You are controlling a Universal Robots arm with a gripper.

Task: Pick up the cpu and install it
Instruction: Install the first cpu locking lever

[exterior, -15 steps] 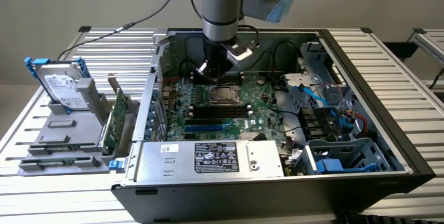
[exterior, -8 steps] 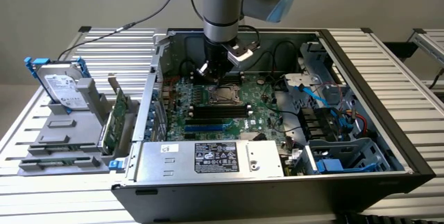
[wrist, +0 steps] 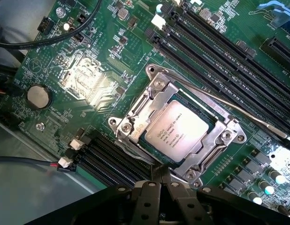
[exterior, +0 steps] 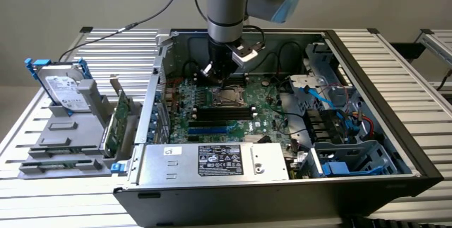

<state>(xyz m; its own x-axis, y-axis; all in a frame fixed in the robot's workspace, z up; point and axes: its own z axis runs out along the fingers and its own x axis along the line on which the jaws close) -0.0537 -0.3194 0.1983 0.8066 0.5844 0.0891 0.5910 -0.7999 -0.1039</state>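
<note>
Hovering closed and empty just above the motherboard [exterior: 233, 109], the tool [wrist: 160, 180] sits beside the cpu [wrist: 175, 131], seated in its socket frame [wrist: 135, 124], with dark memory slots [wrist: 206, 42] flanking it.

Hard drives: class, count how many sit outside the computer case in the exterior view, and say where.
1. The hard drive, silver with a blue bracket, stands upright in the grey holder at the exterior view's left, outside the computer case. Others may be hidden inside the case's bays.
</note>
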